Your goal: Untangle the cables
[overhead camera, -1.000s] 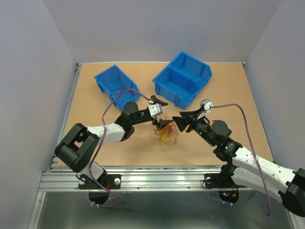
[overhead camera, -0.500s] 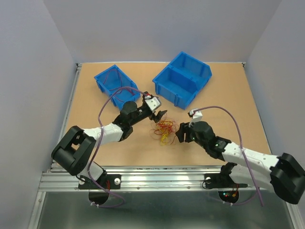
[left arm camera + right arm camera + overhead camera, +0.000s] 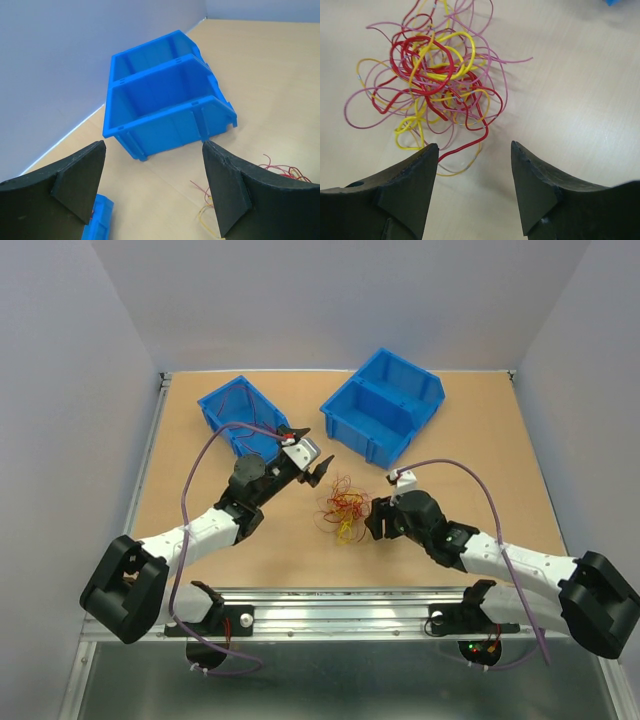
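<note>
The cables [image 3: 343,508] lie in a palm-sized tangle of thin red, yellow and pink loops on the wooden table. My right gripper [image 3: 374,517] sits low just right of it, open. In the right wrist view the cables [image 3: 430,85] spread ahead of the open right gripper [image 3: 474,145], and a red strand ends beside its left fingertip [image 3: 427,152]; nothing is between the jaws. My left gripper [image 3: 312,452] hovers up and left of the tangle, open wide and empty. In its wrist view the left gripper [image 3: 152,145] frames the large blue bin, with cable ends [image 3: 280,170] at the lower right.
A large two-compartment blue bin [image 3: 383,405] stands behind the tangle, also seen as the blue bin [image 3: 165,100] ahead of the left gripper. A smaller blue bin [image 3: 240,415] sits at the back left. Grey walls close in the table on three sides.
The left gripper has pulled back up and to the left, away from the tangle. The right arm has dropped low and brought its gripper to the tangle's right edge.
</note>
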You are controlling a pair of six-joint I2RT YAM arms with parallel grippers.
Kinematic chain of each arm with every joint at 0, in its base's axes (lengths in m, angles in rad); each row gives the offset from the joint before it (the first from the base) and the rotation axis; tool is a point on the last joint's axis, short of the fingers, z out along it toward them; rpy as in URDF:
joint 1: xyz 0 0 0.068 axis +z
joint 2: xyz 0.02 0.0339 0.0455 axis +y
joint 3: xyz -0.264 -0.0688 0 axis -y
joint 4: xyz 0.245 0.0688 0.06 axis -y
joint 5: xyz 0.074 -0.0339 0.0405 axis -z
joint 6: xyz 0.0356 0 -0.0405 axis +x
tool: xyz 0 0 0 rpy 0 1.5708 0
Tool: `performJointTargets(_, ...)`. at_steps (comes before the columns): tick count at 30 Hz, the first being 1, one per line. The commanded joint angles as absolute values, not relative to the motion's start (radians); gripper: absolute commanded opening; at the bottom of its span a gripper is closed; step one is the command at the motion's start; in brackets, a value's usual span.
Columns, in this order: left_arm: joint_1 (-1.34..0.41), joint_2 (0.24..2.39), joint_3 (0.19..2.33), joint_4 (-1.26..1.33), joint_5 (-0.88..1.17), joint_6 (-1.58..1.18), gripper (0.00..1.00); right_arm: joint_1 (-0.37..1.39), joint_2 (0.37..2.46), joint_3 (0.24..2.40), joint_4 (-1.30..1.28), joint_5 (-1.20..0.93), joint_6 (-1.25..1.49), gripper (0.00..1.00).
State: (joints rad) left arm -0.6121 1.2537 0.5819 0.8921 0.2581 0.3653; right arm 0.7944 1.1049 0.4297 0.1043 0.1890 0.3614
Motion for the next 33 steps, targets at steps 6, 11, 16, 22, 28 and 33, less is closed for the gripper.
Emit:
performJointTargets(6, -0.611, 1.243, 0.571, 0.922, 0.253, 0.396, 0.89, 0.805, 1.144, 0.477, 0.164, 0.092, 0.279, 0.6)
performJointTargets(11, -0.611, 1.255, 0.572, 0.922, 0.259, 0.4, 0.89, 0.805, 1.232, 0.514, 0.163, 0.106, 0.264, 0.66)
performJointTargets(16, -0.609, 1.264, 0.575, 0.922, 0.255, 0.402, 0.89, 0.807, 1.288, 0.538, 0.192, 0.084, 0.247, 0.69)
performJointTargets(22, -0.609, 1.27, 0.575, 0.922, 0.256, 0.406, 0.89, 0.807, 1.348, 0.569, 0.215, 0.075, 0.248, 0.6)
performJointTargets(28, -0.609, 1.272, 0.577, 0.922, 0.256, 0.405, 0.89, 0.807, 1.371, 0.589, 0.146, 0.095, 0.296, 0.24)
performJointTargets(33, -0.609, 1.275, 0.577, 0.92, 0.265, 0.411, 0.89, 0.808, 1.234, 0.54, 0.117, 0.13, 0.321, 0.01)
